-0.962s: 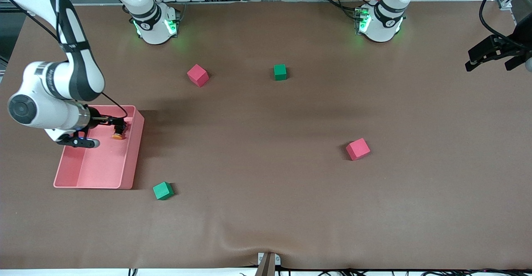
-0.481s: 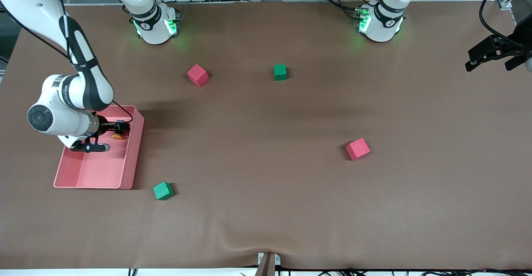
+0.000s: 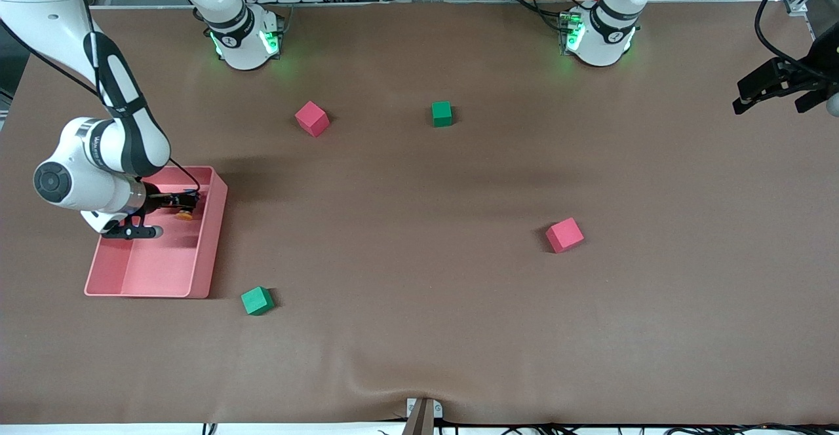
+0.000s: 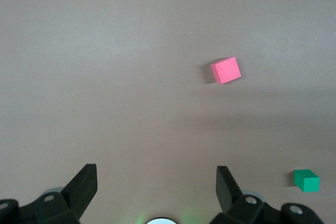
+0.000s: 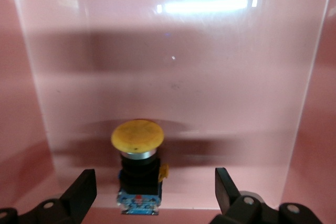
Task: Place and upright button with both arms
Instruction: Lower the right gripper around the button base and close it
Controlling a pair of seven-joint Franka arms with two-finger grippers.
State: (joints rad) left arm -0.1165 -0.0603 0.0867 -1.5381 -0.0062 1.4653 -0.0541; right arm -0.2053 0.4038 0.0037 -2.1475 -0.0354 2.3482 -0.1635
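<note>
Right gripper (image 3: 187,202) has shifted over the tray (image 3: 208,251) — jaws spread, button (image 5: 137,166) unheld.

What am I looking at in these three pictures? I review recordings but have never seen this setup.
Two white robot arms are bolted along one edge of a brown table. The wide picture comes from a high camera facing them; the other two come from cameras on each arm's wrist.

The right gripper is down in a pink tray, its fingers open on either side of a small orange-capped button lying on its side on the tray floor; nothing is held.

The left gripper waits, open and empty, over the left arm's end of the table.

Two pink cubes and two green cubes lie loose on the table.
</note>
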